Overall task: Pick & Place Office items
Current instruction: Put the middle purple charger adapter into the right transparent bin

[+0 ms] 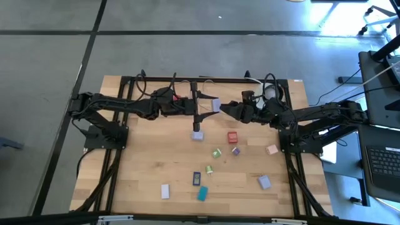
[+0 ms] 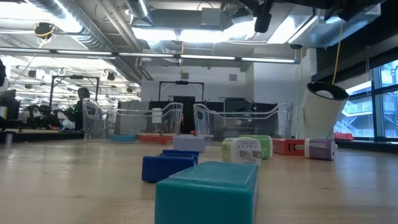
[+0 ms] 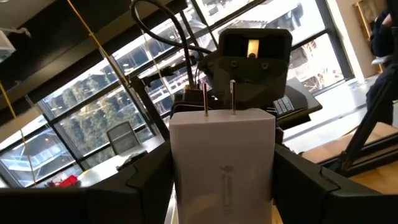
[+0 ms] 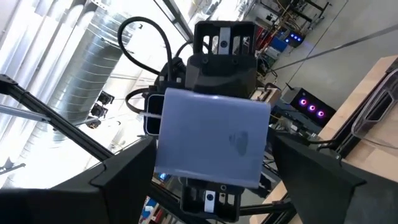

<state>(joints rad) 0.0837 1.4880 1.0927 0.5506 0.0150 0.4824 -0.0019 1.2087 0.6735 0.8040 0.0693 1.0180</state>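
Pinching one lilac plastic charger block [image 4: 211, 137], the left gripper [image 3: 221, 180] holds its flat, rigid, light sides.

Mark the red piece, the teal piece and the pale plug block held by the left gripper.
red piece [image 1: 232, 137], high view, its top face.
teal piece [image 2: 208, 190], low view, its front face.
plug block [image 3: 222, 162], left wrist view, its broad white face below the prongs.
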